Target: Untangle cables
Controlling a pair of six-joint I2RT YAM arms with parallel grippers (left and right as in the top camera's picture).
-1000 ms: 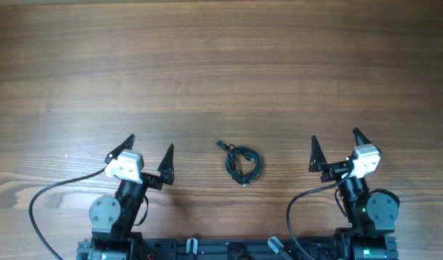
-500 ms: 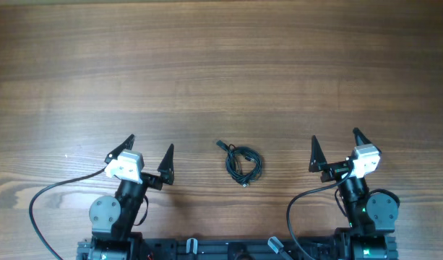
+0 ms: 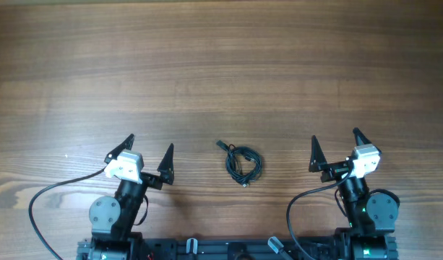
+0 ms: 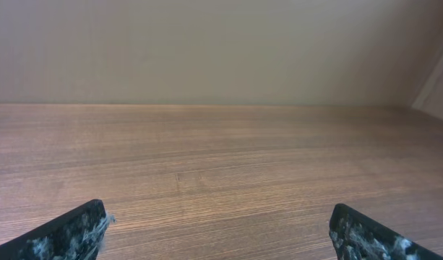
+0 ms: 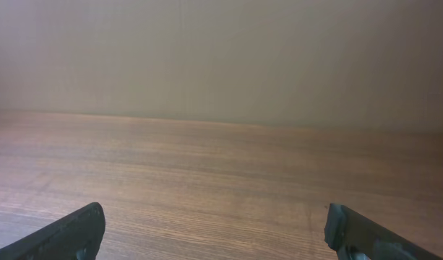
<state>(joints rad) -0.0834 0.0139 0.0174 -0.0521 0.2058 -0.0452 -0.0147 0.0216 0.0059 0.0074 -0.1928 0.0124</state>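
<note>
Overhead, the cable bundle (image 3: 243, 162) was pictured midway: three o'clock of the left gripper (image 3: 150, 142), nine of the right gripper (image 3: 335, 136). Both were held spread, empty.

You have soft, even light on the counter (image 3: 221, 65) in the overhead view: the wood grain reads crisp from edge to edge, and the shadows are faint. Your 2 wrist views are dimmer and warmer. The wall (image 4: 221, 50) behind is a hazy blank. The fingertips (image 4: 69, 235) of the left hand (image 4: 220, 235) and right hand (image 5: 214, 235) sit blurred in the bottom corners.
</note>
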